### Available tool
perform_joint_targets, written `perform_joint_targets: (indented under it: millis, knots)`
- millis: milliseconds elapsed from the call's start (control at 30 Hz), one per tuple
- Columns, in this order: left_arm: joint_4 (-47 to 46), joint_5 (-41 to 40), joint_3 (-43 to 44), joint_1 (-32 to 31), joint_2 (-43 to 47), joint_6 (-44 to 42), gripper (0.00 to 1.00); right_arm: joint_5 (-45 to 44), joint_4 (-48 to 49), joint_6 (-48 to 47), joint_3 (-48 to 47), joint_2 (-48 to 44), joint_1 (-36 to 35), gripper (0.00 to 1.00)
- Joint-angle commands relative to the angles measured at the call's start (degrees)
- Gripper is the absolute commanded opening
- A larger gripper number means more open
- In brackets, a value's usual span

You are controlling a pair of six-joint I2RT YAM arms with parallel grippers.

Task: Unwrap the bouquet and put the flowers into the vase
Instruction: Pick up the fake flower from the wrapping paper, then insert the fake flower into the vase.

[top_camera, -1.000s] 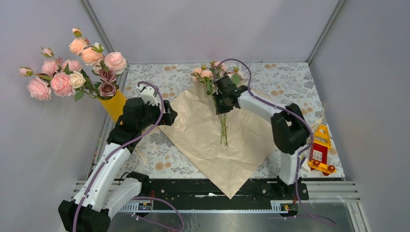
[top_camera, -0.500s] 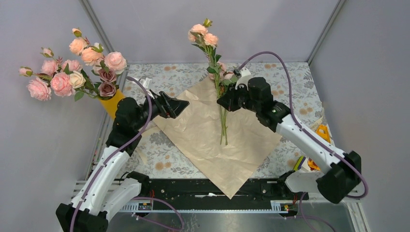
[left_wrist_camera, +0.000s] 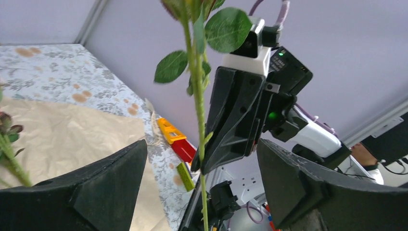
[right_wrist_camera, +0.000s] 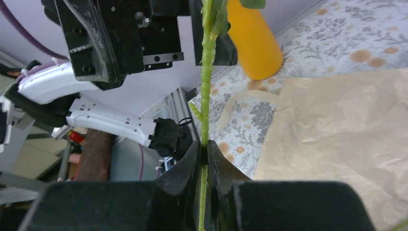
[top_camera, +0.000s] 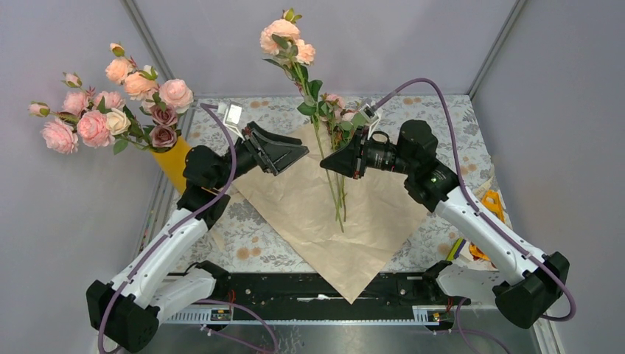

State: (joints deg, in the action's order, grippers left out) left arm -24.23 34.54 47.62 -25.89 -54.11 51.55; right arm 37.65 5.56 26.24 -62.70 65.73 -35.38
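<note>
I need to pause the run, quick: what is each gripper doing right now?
Left gripper: open, holding nothing.
Right gripper: shut on the flowers, pinching a green stem.

The left gripper (top_camera: 293, 156), its fingers spread wide, faces the right gripper (top_camera: 325, 165) across a narrow gap. The upright stem of the flowers (top_camera: 284, 38), pinched in the right gripper, crosses that gap. More stems (top_camera: 340, 200) trail below it over the paper (top_camera: 354, 236). At the left edge of the table (top_camera: 442, 118), the vase (top_camera: 175, 162) has its mouth crowded by a big bunch of roses (top_camera: 110, 103), close behind the left arm. Over the paper's near half the way is open; a toy (top_camera: 490, 221) blocks the right edge
</note>
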Motion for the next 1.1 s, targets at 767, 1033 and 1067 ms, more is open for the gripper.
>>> perform_joint_targets:
  millis: [767,1033,1067]
  knots:
    - [0.6,-5.4,7.1,-4.0,-2.7,-1.2,0.44,4.5,-9.4,-5.8,-6.0,0.4,-5.6,0.0]
    - [0.7,-5.9,6.7,-4.0,-2.3,-1.3,0.18,3.5,-10.6,-6.4,-6.3,1.1,-5.8,0.0]
    - [0.8,-5.8,6.7,-4.0,-2.3,-1.3,0.15,3.3,-10.7,-6.4,-6.3,1.2,-5.8,0.0]
